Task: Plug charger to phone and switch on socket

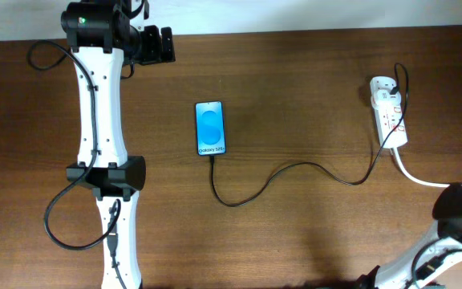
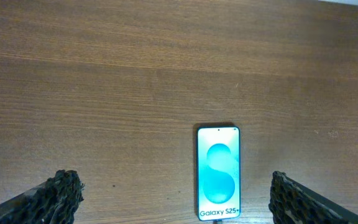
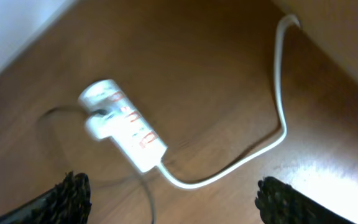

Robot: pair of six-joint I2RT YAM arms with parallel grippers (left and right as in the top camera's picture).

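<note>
The phone (image 1: 210,128) lies flat mid-table, its blue screen lit. The thin black charger cable (image 1: 295,168) runs from the phone's bottom edge across the table to the white socket strip (image 1: 390,114) at the far right. The connector tip sits at the phone's bottom port (image 2: 216,219). My left gripper (image 2: 176,185) is open and empty, raised, with the phone (image 2: 217,172) between its fingers' line of sight. My right gripper (image 3: 173,188) is open and empty above the socket strip (image 3: 124,126), which shows red marks and a white plug at its far end.
The strip's thick white cord (image 3: 272,134) curves off the right table edge (image 1: 423,180). The left arm (image 1: 103,120) stretches along the left side. The right arm (image 1: 459,210) sits at the bottom right corner. The back table edge is near the left gripper (image 1: 159,45).
</note>
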